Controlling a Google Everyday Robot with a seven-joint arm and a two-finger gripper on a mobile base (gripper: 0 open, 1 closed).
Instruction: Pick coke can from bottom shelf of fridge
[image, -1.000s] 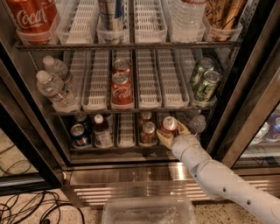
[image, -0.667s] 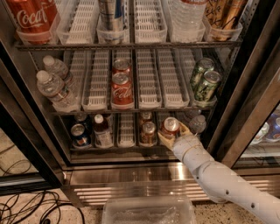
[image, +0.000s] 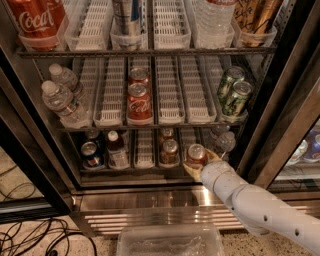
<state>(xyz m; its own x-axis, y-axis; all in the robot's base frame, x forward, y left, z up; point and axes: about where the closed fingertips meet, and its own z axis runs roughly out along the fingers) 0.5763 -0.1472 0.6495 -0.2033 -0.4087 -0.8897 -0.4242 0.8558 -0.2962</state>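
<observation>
The coke can (image: 196, 152), red with a silver top, stands at the front of the bottom shelf (image: 135, 171) of the fridge (image: 150, 201), right of centre. My gripper (image: 201, 162) reaches in from the lower right on a white arm. Its tan fingers (image: 192, 172) are closed around the can's lower body. A duller brownish-red can (image: 169, 150) stands just left of it. A dark blue can (image: 90, 153) and a small bottle (image: 118, 149) sit further left on the same shelf.
Two red cola cans (image: 139, 101), green cans (image: 234, 95) and water bottles (image: 61, 97) fill the middle rack. A clear bottle (image: 224, 141) stands right behind the gripper. The black door frame (image: 280, 115) rises at right. A clear plastic bin (image: 170, 241) and cables (image: 35, 237) lie on the floor.
The coke can and the gripper have moved slightly toward the front of the bottom shelf, away from the lane. Everything else in the fridge is unmoved.
</observation>
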